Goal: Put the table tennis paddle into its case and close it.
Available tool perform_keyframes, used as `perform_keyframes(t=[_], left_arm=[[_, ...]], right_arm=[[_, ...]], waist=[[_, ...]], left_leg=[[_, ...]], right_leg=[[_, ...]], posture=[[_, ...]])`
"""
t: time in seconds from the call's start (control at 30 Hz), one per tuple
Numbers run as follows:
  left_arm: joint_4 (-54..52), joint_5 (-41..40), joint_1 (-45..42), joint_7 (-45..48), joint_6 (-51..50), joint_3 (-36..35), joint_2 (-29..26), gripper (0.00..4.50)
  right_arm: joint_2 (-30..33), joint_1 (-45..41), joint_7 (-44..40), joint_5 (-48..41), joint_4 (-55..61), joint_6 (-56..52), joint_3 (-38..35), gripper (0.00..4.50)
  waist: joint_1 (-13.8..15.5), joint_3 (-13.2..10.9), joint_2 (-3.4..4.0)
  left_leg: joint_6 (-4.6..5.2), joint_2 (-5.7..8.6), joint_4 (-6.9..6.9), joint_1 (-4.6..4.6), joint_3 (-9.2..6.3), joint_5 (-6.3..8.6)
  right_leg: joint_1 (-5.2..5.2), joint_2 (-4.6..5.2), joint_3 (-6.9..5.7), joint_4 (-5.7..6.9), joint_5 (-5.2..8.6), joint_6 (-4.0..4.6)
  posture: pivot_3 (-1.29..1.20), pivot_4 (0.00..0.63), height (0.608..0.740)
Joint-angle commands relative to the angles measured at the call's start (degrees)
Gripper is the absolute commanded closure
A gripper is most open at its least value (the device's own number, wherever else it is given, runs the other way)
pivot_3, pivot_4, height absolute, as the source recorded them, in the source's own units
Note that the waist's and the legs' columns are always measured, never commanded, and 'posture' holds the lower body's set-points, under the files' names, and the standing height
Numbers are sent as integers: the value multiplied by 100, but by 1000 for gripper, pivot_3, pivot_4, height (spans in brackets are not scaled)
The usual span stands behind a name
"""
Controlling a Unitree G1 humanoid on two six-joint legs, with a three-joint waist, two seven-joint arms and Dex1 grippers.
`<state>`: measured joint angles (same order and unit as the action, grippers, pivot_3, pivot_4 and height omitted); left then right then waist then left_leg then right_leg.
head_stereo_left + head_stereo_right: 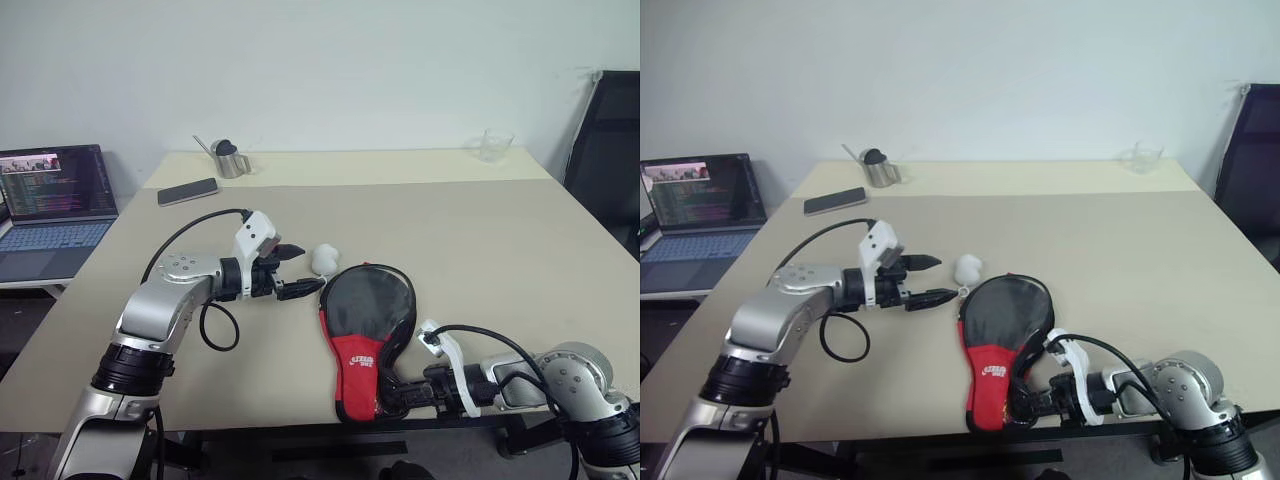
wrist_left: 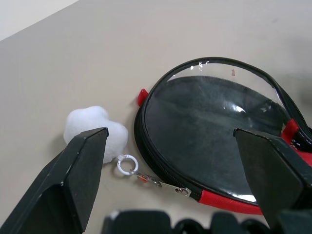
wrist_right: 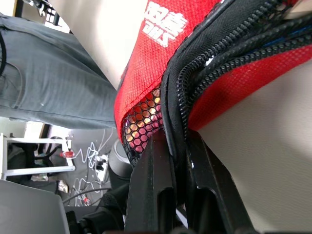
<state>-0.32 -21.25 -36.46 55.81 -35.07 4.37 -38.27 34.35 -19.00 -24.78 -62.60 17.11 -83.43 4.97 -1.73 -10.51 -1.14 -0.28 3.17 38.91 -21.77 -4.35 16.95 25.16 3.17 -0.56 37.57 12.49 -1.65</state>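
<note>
Head views, case: case point(image 1: 365, 335) lies flat on the tan table point(image 1: 480, 230), near the front edge, round black end away from the robot, red end with white logo toward it.
Head views, paddle: a dark round shape shows through the clear face of the case, probably the paddle point(image 1: 368, 300) already inside; the handle is hidden by the red fabric.
Head views, left gripper: left gripper point(image 1: 297, 270) hangs just beside the round end of the case, fingers spread wide, nothing between them.
Head views, right gripper: right gripper point(image 1: 393, 397) sits at the red end of the case by the table's front edge, pinched onto it.
Head views, other things: white fluffy ball point(image 1: 324, 260) next to the case's round end; phone point(image 1: 187, 191), metal cup point(image 1: 231, 159) and clear glass point(image 1: 495, 145) toward the far side; laptop point(image 1: 55, 205) on a side stand.
Left wrist view: both fingers point(image 2: 73, 180) stand far apart; the fluffy ball joins a small white ring point(image 2: 124, 164) and the zip pull point(image 2: 163, 184) at the case's rim.
Right wrist view: fingers point(image 3: 158, 190) clamp tight on the black zip edge, above red mesh point(image 3: 141, 129).
</note>
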Motion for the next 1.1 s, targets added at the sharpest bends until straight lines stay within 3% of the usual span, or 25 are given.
perform_keyframes(t=[0.03, 0.2, 0.43, 0.5, 0.67, 0.77, 0.83, 0.97, 1.1], left_arm=[[-90, 29, -173, 31, 51, -42, -29, 0], [-15, 71, -216, -28, 138, -52, 45, 0], [180, 170, -317, -54, 316, -81, 173, 0], [277, 207, -355, -109, 396, -137, 204, 0], [637, 289, -498, -456, 483, -309, 321, 0], [971, 416, -673, -788, 541, -350, 456, 0], [1285, 544, -866, -1026, 580, -352, 557, 0], [2250, 835, -1468, -1774, 547, -361, 956, 0], [2944, 1020, -1890, -2087, 445, -318, 1274, 0]], right_arm=[[158, -113, -258, 268, -13, 152, 66, 4488], [213, -182, -352, 294, -72, 136, -345, 3004], [456, -229, -497, 253, 44, 25, -805, 453], [721, -197, -563, 299, 132, 63, -1000, 47], [1482, -190, -806, 852, 397, 799, -1190, 47], [1269, -591, -679, 1111, 318, 1252, -1205, 47], [806, -983, -291, 1682, 225, 1891, -903, 47], [-501, -1472, 418, 3580, -300, 3865, 530, 47], [-1573, -1457, 576, 4283, -1228, 4659, 1076, 47]], waist=[[2, 0, 0], [7, 0, 0], [24, 0, 0], [27, 0, -1], [32, -1, -1], [16, -3, -5], [-1, -2, -8], [-4, 6, -22], [13, 8, -25]], left_leg=[[0, 0, 0, 0, 0, 0], [0, 1, 3, 0, 0, 0], [-1, 2, 4, -1, -1, 0], [-1, 3, 5, -1, -1, -1], [0, 5, 5, -2, -1, 0], [-1, 1, 5, 3, 7, -1], [-1, -1, 5, 7, 8, -1], [-5, 0, 6, 17, 10, -3], [-33, 9, 7, 0, 9, -19]], right_leg=[[0, 0, 0, 0, 0, 0], [-1, 1, 0, 2, -1, 0], [0, 1, 0, 5, -1, -1], [0, 2, 0, 5, -1, 0], [-1, 4, -2, 4, -1, -1], [0, 3, -3, 9, -2, -3], [-2, 2, -2, 11, -2, -3], [-3, 1, -2, 23, -3, -3], [16, 3, 2, 27, -4, 0]], posture=[[0, 150, 740], [0, 150, 740], [0, 150, 740], [0, 150, 740], [0, 150, 740], [0, 150, 740], [0, 150, 740], [0, 150, 740], [0, 150, 740]])
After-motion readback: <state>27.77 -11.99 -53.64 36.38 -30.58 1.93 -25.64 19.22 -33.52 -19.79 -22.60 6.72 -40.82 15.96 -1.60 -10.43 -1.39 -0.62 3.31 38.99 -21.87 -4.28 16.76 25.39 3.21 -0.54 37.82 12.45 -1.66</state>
